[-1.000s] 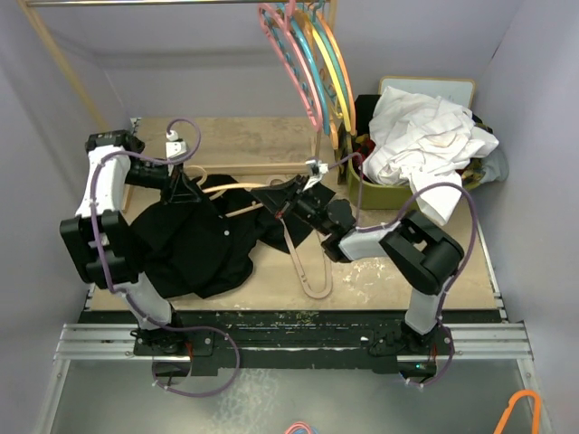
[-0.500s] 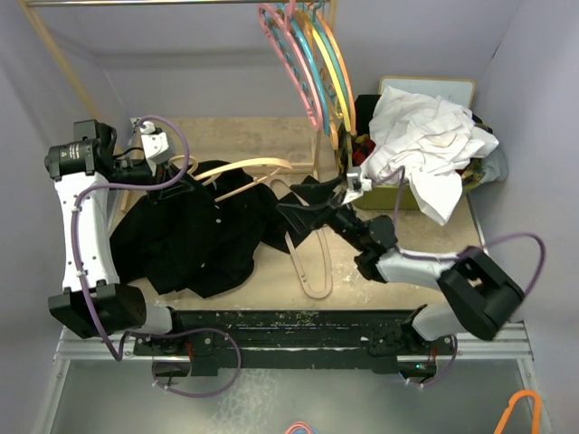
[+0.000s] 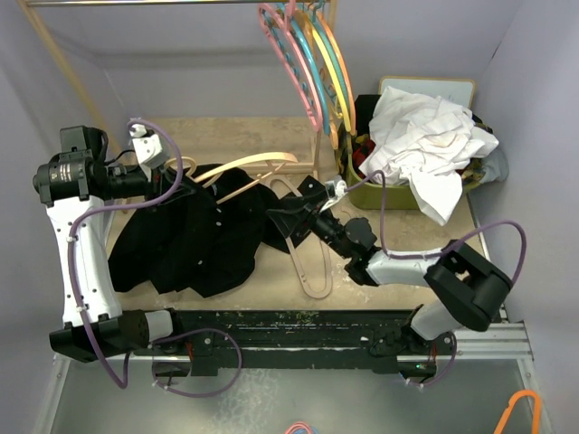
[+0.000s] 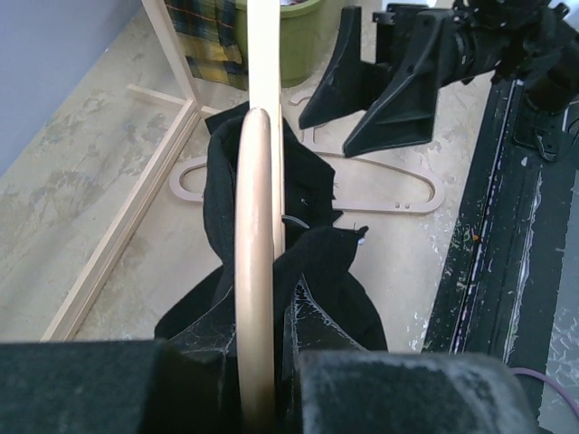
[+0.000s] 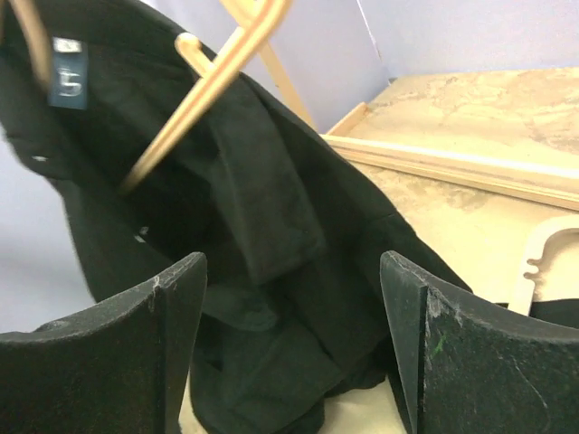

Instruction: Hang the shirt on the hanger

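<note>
Beneath both sets of jaws, the desk (image 3: 253, 131) would catch whatever slips. Ahead of the right jaws, and not touching them, the shirt (image 5: 253, 208) hangs in a dark bunch. It already has one end of the hanger (image 4: 255, 271) inside it, and its bulk sags below the left jaws. The right jaws stand spread and hold nothing, so I judge that only the hanger keeps the cloth up. A jolt or a tilt could slide it off. The hanger runs straight out from between the left jaws, which are pressed together on its thin edge, with some black cloth seemingly caught in alongside. A tug from the right side could twist it in that narrow pinch. Below the right jaws lies a pinkish-tan hanger (image 4: 188, 183), which a low reach might snag. Up and to the left of the right jaws sits the collar label (image 5: 68, 70). Closing there risks nipping wood along with fabric.
</note>
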